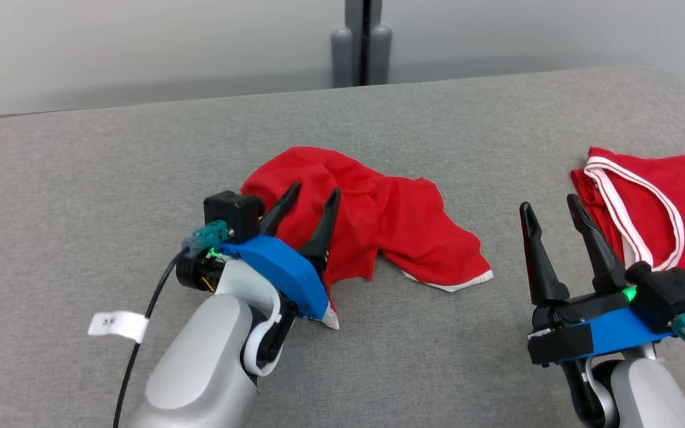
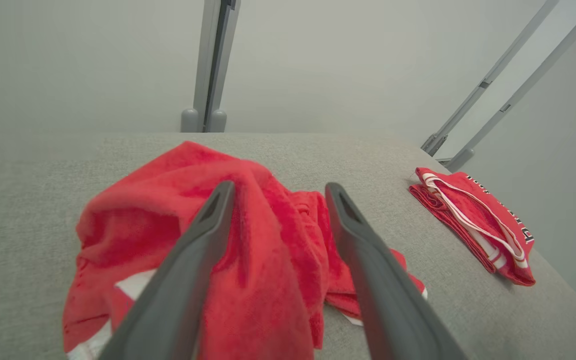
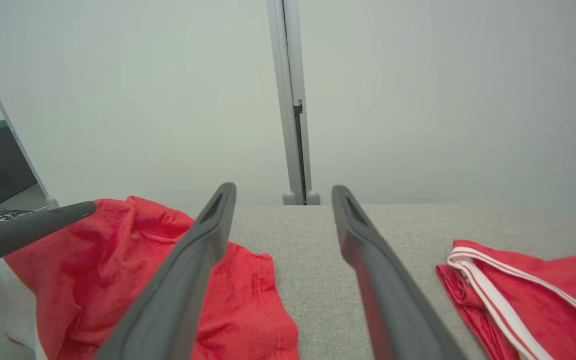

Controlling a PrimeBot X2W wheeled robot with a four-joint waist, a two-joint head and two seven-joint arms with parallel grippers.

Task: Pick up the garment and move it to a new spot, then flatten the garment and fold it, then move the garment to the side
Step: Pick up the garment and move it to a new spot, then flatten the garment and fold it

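Faintly, a white label (image 1: 118,325) on the left arm's cable reads something like "3K". White numerals on the folded red jersey (image 1: 675,196) at the desk's (image 1: 140,178) right edge are cut off and unreadable. The garment (image 1: 390,220) lies crumpled mid-desk: plain red with white hem trim, bunched high at its left end. The left tool (image 1: 316,189) sits over that bunch, fingers spread and released. The right tool (image 1: 550,205) is also released, between the two red pieces.

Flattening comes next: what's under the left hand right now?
The crumpled red garment lies under the open left hand, on the grey surface. What the heap covers cannot be seen.
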